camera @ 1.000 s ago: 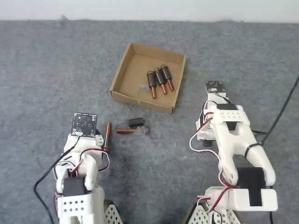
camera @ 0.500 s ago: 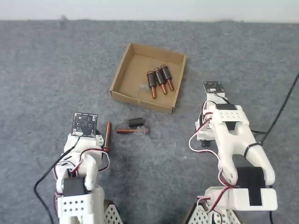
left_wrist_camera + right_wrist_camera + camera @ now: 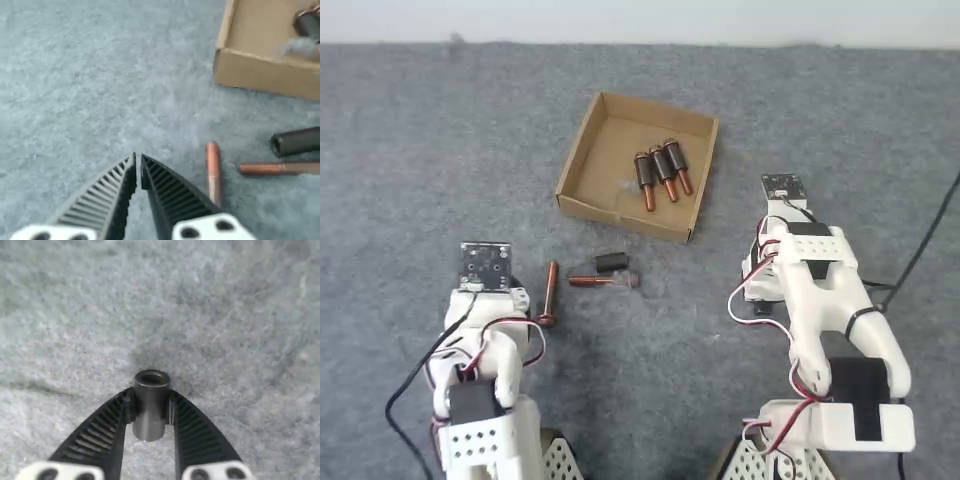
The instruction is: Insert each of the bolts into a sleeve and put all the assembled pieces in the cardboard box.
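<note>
Grey felt tabletop (image 3: 420,150) carries two loose bolts (image 3: 551,290) and a spare sleeve (image 3: 611,263) near the cardboard box (image 3: 620,215). Right fingers (image 3: 105,432) clamp a sleeve (image 3: 151,385) with its open end exposed, seemingly ready for a bolt. Left fingers (image 3: 115,185) are pinched together, empty, left of one bolt.

Grey fuzzy table cover (image 3: 420,150) all round; plain tan cardboard box (image 3: 605,160); copper-coloured metal bolts (image 3: 551,290); dark grey cylindrical metal sleeve (image 3: 150,410) against the black ribbed right gripper (image 3: 150,392); white plastic arms (image 3: 820,290).
</note>
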`<state>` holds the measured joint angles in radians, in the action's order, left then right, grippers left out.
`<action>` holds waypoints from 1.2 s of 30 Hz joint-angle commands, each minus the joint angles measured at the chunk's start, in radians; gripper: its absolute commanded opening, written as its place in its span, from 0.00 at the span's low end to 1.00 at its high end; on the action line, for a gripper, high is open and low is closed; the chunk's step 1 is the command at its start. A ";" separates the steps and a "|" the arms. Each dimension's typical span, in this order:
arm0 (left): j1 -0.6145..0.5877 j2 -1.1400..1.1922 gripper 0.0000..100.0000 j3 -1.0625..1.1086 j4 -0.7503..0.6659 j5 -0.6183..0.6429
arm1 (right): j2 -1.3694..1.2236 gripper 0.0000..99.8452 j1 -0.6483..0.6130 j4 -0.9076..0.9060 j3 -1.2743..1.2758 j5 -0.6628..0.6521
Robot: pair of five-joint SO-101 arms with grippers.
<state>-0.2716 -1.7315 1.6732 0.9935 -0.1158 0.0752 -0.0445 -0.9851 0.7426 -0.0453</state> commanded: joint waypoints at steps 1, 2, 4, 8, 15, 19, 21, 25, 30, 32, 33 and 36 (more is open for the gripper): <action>0.026 0.012 0.01 -0.070 0.021 -0.002 | 0.010 0.01 0.016 -0.007 -0.034 -0.012; 0.026 0.014 0.01 -0.076 0.029 -0.003 | 0.010 0.01 0.018 -0.007 -0.034 -0.012; 0.028 0.041 0.01 -0.105 0.048 -0.003 | 0.010 0.01 0.019 -0.005 -0.034 -0.012; 0.032 0.226 0.01 -0.228 0.049 -0.005 | 0.008 0.01 0.019 -0.004 -0.034 -0.012; 0.126 0.738 0.01 -0.444 0.038 -0.006 | 0.008 0.01 0.021 -0.004 -0.034 -0.012; 0.180 0.982 0.01 -0.532 -0.008 -0.006 | 0.007 0.01 0.021 -0.002 -0.034 -0.012; 0.186 1.092 0.01 -0.590 -0.009 -0.017 | 0.007 0.01 0.021 -0.002 -0.034 -0.012; 0.184 1.289 0.09 -0.727 -0.008 -0.209 | 0.005 0.01 0.021 -0.002 -0.035 -0.014; 0.212 1.470 0.18 -0.865 -0.006 -0.296 | 0.001 0.01 0.021 -0.002 -0.048 -0.014; 0.255 1.517 0.18 -0.903 -0.008 -0.347 | 0.001 0.01 0.021 -0.002 -0.049 -0.032; 0.282 1.536 0.18 -0.915 -0.008 -0.374 | 0.001 0.01 0.021 -0.002 -0.049 -0.038; 0.367 1.562 0.18 -0.931 -0.009 -0.433 | 0.001 0.01 0.021 -0.002 -0.049 -0.046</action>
<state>0.0245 -0.1711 0.8002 0.9996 -0.4933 0.0736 -0.0445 -0.9851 0.7426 -0.0698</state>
